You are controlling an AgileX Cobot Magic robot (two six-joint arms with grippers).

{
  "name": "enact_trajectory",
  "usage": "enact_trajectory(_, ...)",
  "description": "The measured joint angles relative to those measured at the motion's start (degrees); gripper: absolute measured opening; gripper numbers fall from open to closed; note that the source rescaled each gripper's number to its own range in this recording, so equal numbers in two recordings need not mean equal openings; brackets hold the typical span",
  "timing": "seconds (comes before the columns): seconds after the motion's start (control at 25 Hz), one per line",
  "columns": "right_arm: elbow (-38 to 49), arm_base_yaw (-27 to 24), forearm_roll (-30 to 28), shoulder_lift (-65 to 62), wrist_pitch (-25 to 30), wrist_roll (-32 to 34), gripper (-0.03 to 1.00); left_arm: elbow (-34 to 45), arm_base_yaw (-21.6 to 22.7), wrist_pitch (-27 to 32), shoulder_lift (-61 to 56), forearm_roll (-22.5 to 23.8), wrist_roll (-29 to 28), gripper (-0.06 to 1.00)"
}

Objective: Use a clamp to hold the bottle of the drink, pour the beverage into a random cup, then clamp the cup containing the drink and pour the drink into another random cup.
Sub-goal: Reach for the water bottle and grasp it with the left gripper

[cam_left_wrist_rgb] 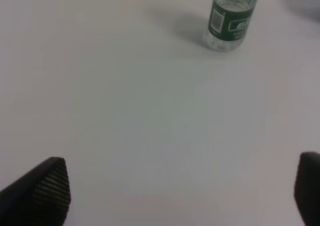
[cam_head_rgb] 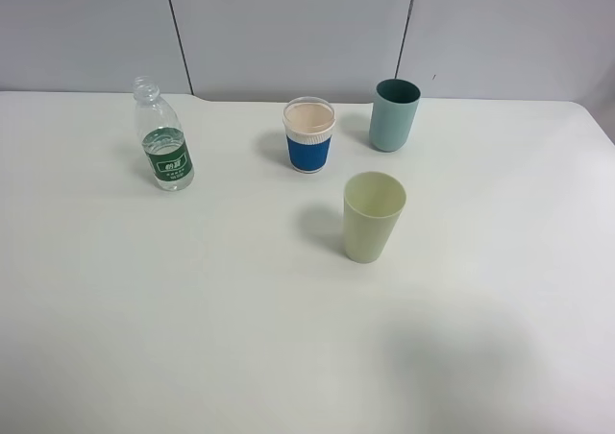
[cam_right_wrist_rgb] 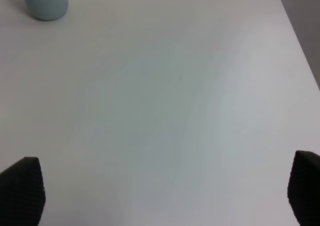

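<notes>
Left claw (cam_left_wrist_rgb: 180, 193): spread wide in the left wrist view, dark ribbed fingertips at the frame edges, nothing between them; hangs above bare bench (cam_left_wrist_rgb: 125, 111).
Bottle (cam_left_wrist_rgb: 230, 21): upright on the bench ahead of the left claw, well apart from it; green label, clear liquid inside.
Right claw (cam_right_wrist_rgb: 165, 191): equally wide apart in the right wrist view, empty, over bare bench.
Teal cup (cam_right_wrist_rgb: 46, 2): only the lower part in the right wrist view, far from the right claw.
Arms, exterior high view: neither in frame.
Bottle, exterior high view: stands at the far left, alone; no coloured cap visible, neck probably open but not certain.
Blue-sleeved cup (cam_head_rgb: 308, 134): middle of the back row, pale inside; contents impossible to tell.
Teal cup, exterior high view: just right of the blue-sleeved cup, near but not touching.
Pale green cup (cam_head_rgb: 373, 216): nearer the front, apart from the others, seemingly empty.
Step in hand: probably the reach for the bottle, not yet begun.
Risk, grip: soft clear plastic, likely to buckle under a hard squeeze and spurt liquid; likely to slip on tilting under a weak one.
Risk, approach: tall narrow bottle, easy to topple with an off-centre fingertip.
Risk, pour: back cups close together, so a stray stream or a nudged neighbour quite possible.
</notes>
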Motion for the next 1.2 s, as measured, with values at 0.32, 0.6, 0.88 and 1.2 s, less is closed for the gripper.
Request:
enact_trajectory(0.32, 0.00, 0.00, 0.00, 0.00, 0.00, 0.00, 1.00, 0.00, 0.00, 0.00, 0.00, 0.00, 0.00, 0.78)
enact_trajectory(0.6, 0.00, 0.00, 0.00, 0.00, 0.00, 0.00, 1.00, 0.00, 0.00, 0.00, 0.00, 0.00, 0.00, 0.78)
enact_trajectory(0.88, 0.00, 0.00, 0.00, 0.00, 0.00, 0.00, 1.00, 0.00, 0.00, 0.00, 0.00, 0.00, 0.00, 0.78)
enact_trajectory(1.2, 0.00, 0.00, 0.00, 0.00, 0.00, 0.00, 1.00, 0.00, 0.00, 0.00, 0.00, 0.00, 0.00, 0.78)
